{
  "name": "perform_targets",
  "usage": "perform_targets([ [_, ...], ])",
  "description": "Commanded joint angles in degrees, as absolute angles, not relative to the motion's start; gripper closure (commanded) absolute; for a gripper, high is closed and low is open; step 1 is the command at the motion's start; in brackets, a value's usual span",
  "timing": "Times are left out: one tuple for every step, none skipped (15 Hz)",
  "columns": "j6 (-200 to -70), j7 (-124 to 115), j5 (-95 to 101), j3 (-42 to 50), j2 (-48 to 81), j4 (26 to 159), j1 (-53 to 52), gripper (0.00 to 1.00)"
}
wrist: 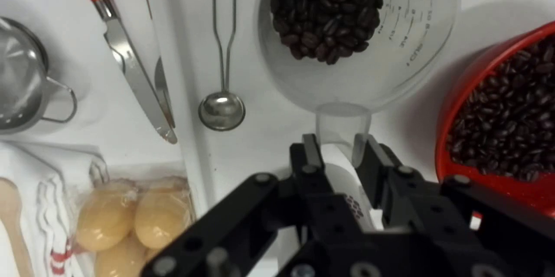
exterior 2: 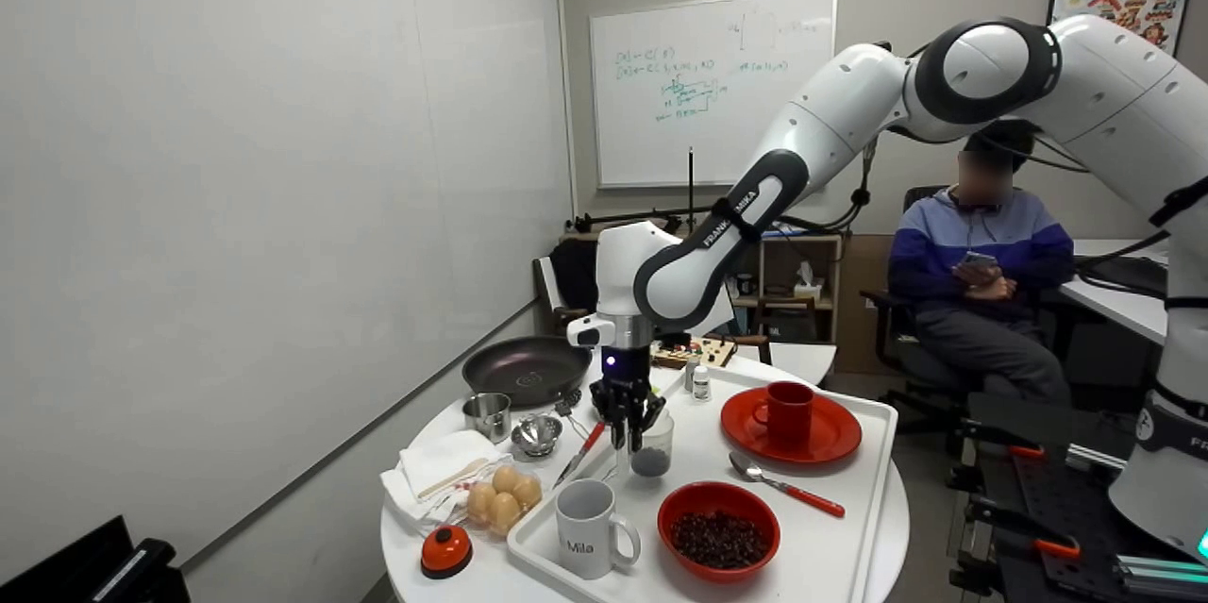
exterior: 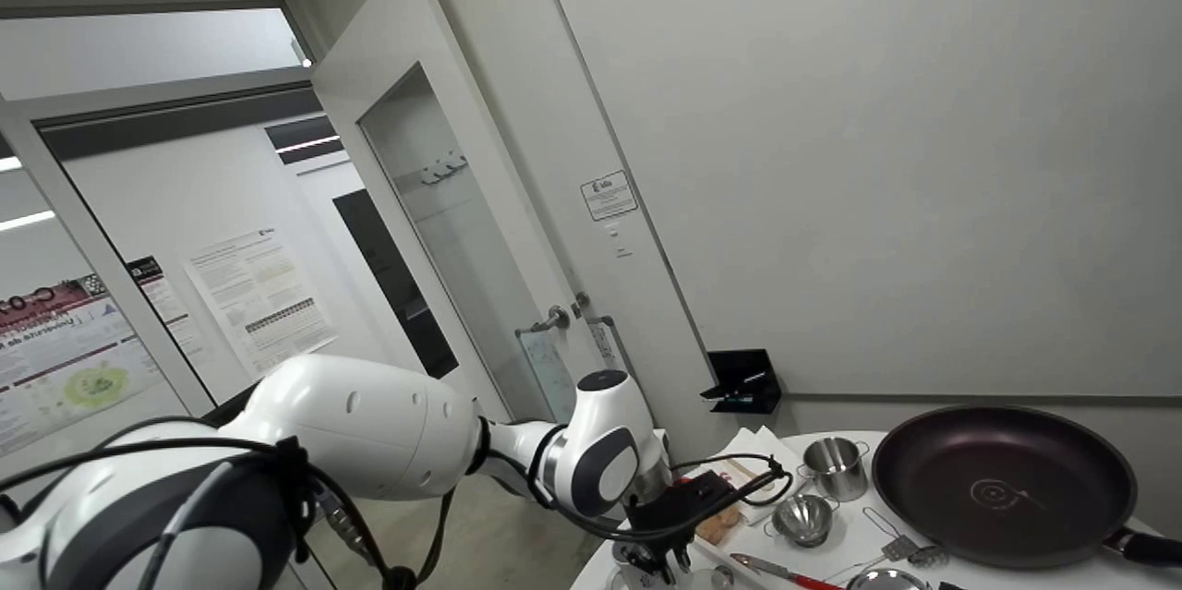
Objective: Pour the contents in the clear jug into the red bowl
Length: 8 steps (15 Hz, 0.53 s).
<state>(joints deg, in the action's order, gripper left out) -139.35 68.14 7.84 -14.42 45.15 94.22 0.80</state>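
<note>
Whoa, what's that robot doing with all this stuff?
The robot is meant to pour the beans from the jug into the red bowl. Right now its gripper straddles the jug's handle; I can't tell whether it is squeezing. The jug is upright, with the tray beneath it, so nothing is pouring out. The red bowl near it holds dark beans too. Someone sits in the background with a phone.
</note>
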Motion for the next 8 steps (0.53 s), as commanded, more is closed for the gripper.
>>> perform_targets([
  [-139.8, 71.0, 6.3, -16.3, 41.4, 97.0, 1.0, 0.91],
  [-140.0, 71.7, 5.2, -17.4, 40.6, 97.5, 1.5, 0.91],
  [-139.9, 72.4, 3.9, -18.6, 40.0, 98.0, 1.9, 0.91],
  [-139.9, 73.1, 2.7, -19.4, 39.4, 98.5, 2.1, 0.91],
  [-139.9, 74.0, 1.0, -20.5, 38.6, 99.2, 2.6, 0.91],
  [-140.2, 74.6, -0.5, -21.4, 37.9, 99.9, 2.9, 0.91],
  [-140.2, 75.4, -2.3, -22.4, 37.2, 100.6, 3.3, 0.91],
  [-140.3, 76.2, -4.1, -23.3, 36.4, 101.5, 3.7, 0.91],
])
